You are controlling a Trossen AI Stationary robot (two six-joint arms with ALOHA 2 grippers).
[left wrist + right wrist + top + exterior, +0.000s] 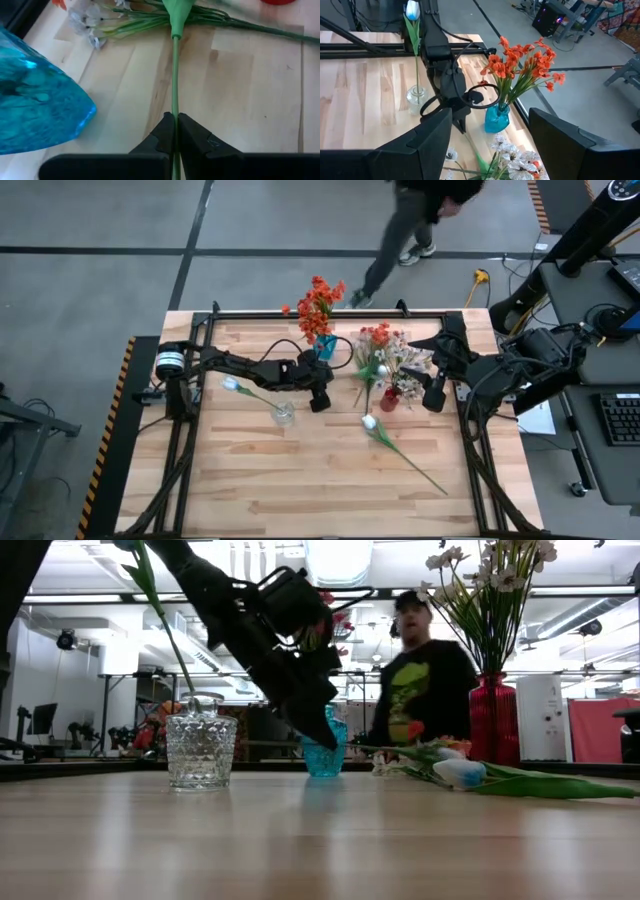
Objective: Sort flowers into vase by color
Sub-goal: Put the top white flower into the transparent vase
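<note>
My left gripper is shut on a thin green flower stem beside the blue vase, which holds orange-red sprays. The stem widens into a green leaf; its blossom is out of the wrist view. A clear glass vase holds one white tulip. A red vase holds pale blossoms. Another white tulip lies flat on the wood. My right gripper hangs open above the table by the red vase, touching nothing. My left gripper pinches the bare lower part of the stem between its two fingertips. The fingers slant down from the table's left and lie roughly along the stem. The pinched end is off the wood, while the leafy end reaches into the flowers lying by the red vase.
Loose pale blossoms and green stems lie on the table between the blue and red vases. A person walks past beyond the far edge. Black frame rails run along the table's sides. Bare wood stretches toward the near edge.
</note>
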